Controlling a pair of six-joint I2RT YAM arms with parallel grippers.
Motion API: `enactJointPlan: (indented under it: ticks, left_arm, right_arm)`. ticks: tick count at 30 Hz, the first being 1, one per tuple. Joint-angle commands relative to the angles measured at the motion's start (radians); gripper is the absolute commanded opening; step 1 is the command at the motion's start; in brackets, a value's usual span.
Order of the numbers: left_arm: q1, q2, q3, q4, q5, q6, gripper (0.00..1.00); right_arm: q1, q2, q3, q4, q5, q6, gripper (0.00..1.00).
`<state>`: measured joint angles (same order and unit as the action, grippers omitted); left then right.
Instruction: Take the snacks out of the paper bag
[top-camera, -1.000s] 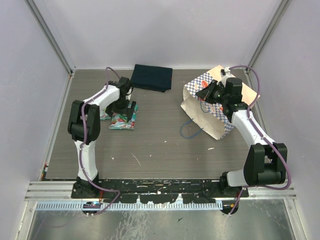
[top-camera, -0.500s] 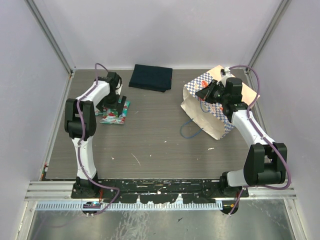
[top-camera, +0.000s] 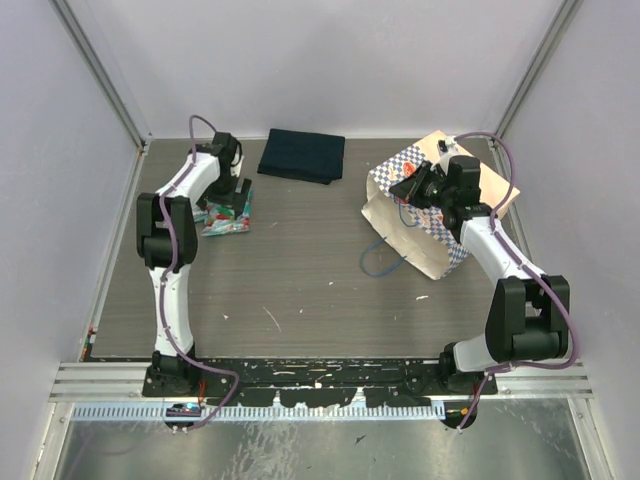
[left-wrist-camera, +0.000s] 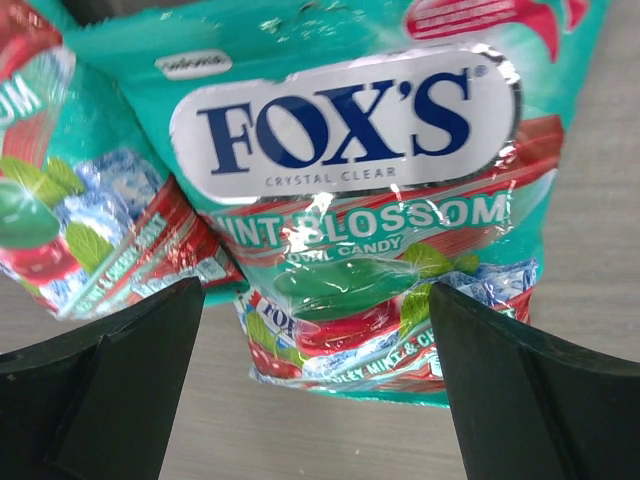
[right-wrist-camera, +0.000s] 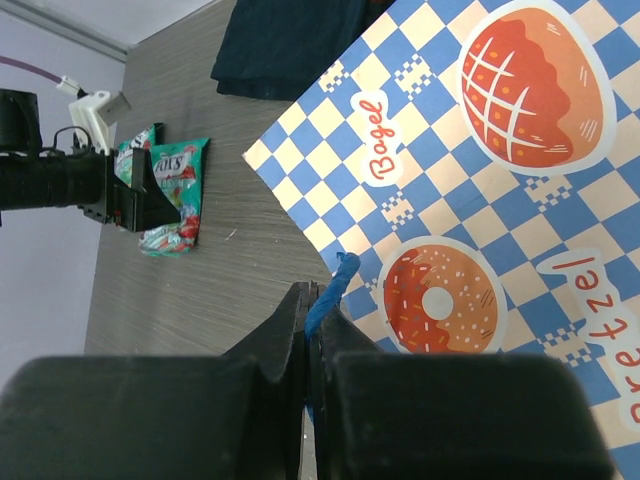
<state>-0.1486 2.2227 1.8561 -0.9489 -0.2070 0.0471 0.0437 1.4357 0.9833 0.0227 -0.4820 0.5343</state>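
Left claw (left-wrist-camera: 312, 305) shifted leftward, gaping over snacks (left-wrist-camera: 340, 130) | right claw (right-wrist-camera: 313, 305) pinching cord (right-wrist-camera: 338, 272) of paper bag (right-wrist-camera: 480, 150)

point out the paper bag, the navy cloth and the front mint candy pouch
paper bag (top-camera: 398, 228), top view, on its plain cream panel
navy cloth (top-camera: 302, 155), top view, on the middle of the fold
mint candy pouch (left-wrist-camera: 345, 125), left wrist view, on its white logo patch

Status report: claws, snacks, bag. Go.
Left claw open over two teal pouches on table. Right claw shut on blue cord handle of paper bag. Navy cloth lies apart, nothing blocking.
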Motion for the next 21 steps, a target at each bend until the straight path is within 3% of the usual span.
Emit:
enactJointPlan:
  ticks: [1,12,21]
  left_arm:
    - [0.022,0.095,0.131,0.039,-0.030,0.016,0.98]
    - [0.038,0.266,0.395,-0.025,-0.012,0.042,0.98]
    - [0.011,0.229,0.332,-0.008,0.152,0.033,0.98]
  right_arm:
    - [-0.002,0.005,0.024,0.056,-0.015,0.008,0.07]
    - [-0.003,0.015,0.034,0.053,-0.010,0.001,0.07]
    - [-0.002,0.016,0.035,0.051,-0.012,0.007,0.07]
